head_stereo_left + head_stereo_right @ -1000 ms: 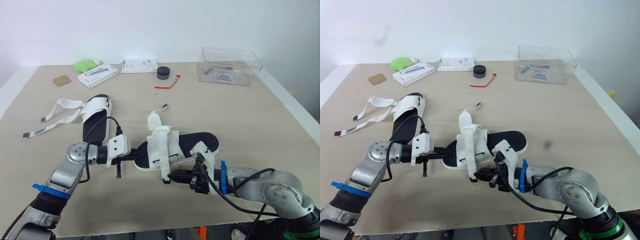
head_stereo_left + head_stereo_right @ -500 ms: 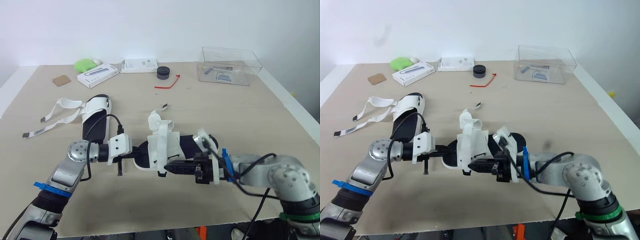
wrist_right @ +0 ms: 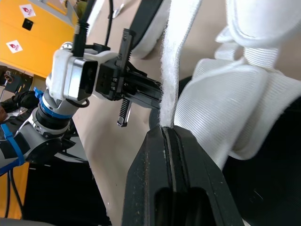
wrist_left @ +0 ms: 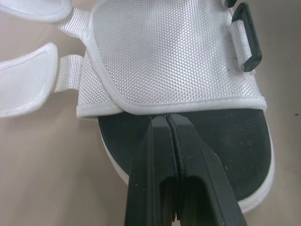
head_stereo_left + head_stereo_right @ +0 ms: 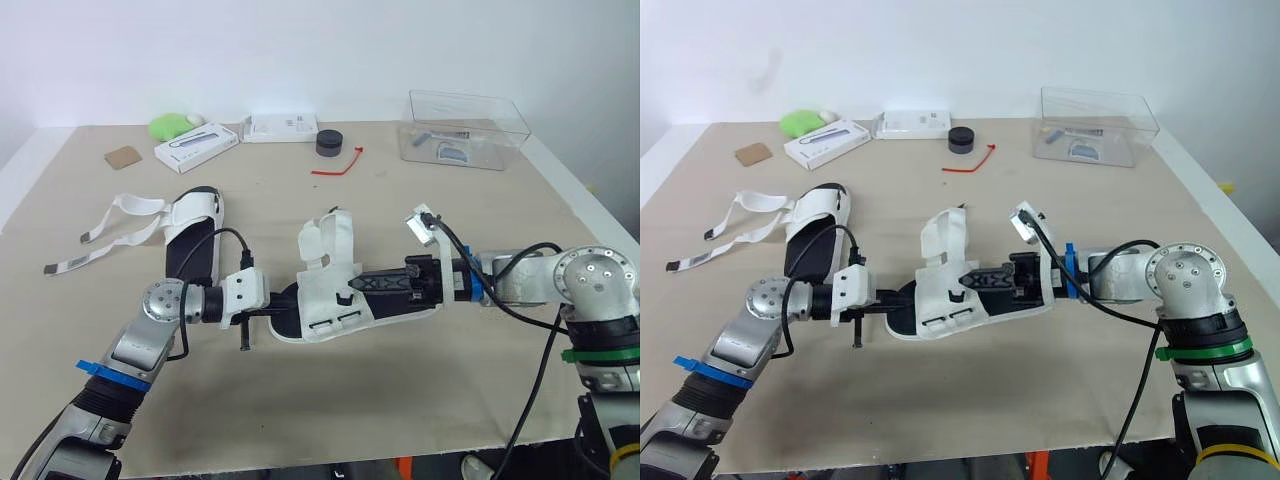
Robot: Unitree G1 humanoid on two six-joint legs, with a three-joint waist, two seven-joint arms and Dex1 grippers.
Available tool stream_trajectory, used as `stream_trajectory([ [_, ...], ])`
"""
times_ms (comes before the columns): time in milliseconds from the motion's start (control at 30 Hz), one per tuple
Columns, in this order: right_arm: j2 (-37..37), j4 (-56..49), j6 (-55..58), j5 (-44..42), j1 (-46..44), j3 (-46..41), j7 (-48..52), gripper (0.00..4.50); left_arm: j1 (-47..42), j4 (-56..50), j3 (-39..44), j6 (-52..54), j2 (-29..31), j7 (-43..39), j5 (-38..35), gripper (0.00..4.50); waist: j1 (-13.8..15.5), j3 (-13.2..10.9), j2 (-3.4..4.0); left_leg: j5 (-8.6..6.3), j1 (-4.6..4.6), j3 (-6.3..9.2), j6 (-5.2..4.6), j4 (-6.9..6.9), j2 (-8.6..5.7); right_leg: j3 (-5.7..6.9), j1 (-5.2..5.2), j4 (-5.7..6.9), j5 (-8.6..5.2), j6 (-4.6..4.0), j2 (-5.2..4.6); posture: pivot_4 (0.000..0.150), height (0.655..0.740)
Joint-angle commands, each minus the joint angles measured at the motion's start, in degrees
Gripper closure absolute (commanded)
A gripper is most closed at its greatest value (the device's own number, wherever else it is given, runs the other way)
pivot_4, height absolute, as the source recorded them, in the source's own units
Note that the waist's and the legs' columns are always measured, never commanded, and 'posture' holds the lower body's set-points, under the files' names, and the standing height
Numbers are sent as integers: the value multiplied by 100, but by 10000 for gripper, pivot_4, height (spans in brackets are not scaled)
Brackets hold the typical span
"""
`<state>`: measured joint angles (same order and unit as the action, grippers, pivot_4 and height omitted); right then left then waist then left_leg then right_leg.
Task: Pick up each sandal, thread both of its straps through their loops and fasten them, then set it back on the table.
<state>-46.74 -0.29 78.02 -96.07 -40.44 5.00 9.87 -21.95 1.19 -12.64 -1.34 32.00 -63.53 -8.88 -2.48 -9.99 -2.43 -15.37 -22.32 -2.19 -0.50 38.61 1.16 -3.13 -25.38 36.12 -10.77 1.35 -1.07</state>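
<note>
The near sandal (image 5: 326,306), black-soled with a white mesh upper, lies at the table's middle, one end raised. My left gripper (image 5: 283,305) is shut, its tips on top of the sole (image 4: 221,141), just below the mesh panel (image 4: 174,56) with its black loops (image 4: 245,38). My right gripper (image 5: 346,288) reaches in from the right and is shut on a white strap (image 3: 173,66) of that sandal, held up over the upper. The second sandal (image 5: 194,236) lies flat at the left, with its loose straps (image 5: 118,220) spread out on the table.
Along the back stand a clear plastic box (image 5: 464,131), a black round object (image 5: 328,144), a red tie (image 5: 336,166), two white boxes (image 5: 196,149) (image 5: 282,129), a green object (image 5: 172,129) and a cardboard piece (image 5: 124,159).
My right arm has swung from the table's near edge round to the sandal's right side, drawing the strap up and over. The upper's flaps have lifted and spread. The left gripper has held still.
</note>
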Motion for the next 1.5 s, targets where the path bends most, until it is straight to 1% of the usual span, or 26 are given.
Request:
stream_trajectory([
  [33,63,116,266,-90,-153,-26,59,44330,20,-19,-21,-32,15,38,62,45000,-1,0,0,-2,-1,-1,-3,1,-1,-1,1,-4,1,2,-2,1500,7400],
  [233,126,427,657,-288,-378,-43,75,44330,64,-58,-29,-17,54,58,63,45000,-2,0,0,-3,-2,-2,-6,1,-1,-2,1,-6,2,4,-2,1500,7400],
  [467,158,389,932,-154,-311,-15,182,44330,73,-102,-53,15,60,81,76,45000,-1,1,1,-3,-2,0,-8,1,-1,1,2,-5,3,3,-1,1500,7400],
  [667,166,292,1074,202,-226,55,233,44330,51,-87,-65,36,44,97,85,45000,-2,1,2,-3,-2,0,-9,1,-1,1,2,-5,3,3,-1,1500,7400],
  [833,203,346,1112,909,-327,15,529,44330,56,-61,-86,19,24,119,99,45000,-4,2,2,-4,-2,0,-10,1,0,1,1,-5,3,3,1,1500,7400],
  [1000,236,221,1245,1510,-444,7,1027,44330,46,-4,-87,-1,21,145,111,45000,-4,2,3,-4,-1,0,-10,2,-1,0,2,-5,3,2,0,1500,7400],
  [1167,178,-117,1208,2088,-434,93,1698,44330,44,38,-91,-29,32,167,128,45000,-3,2,3,-4,-1,0,-10,2,-1,1,2,-5,3,3,0,1500,7400],
  [1333,17,-682,1052,2538,-428,318,2512,44330,35,62,-113,-31,-4,202,137,45000,-5,3,5,-5,0,1,-11,2,0,1,1,-5,3,3,2,1500,7400],
  [1500,-130,-796,776,3098,-452,535,3129,44330,43,57,-118,-25,-18,200,129,45000,-6,3,5,-7,2,1,-14,2,1,1,1,-4,2,2,4,1500,7400],
])
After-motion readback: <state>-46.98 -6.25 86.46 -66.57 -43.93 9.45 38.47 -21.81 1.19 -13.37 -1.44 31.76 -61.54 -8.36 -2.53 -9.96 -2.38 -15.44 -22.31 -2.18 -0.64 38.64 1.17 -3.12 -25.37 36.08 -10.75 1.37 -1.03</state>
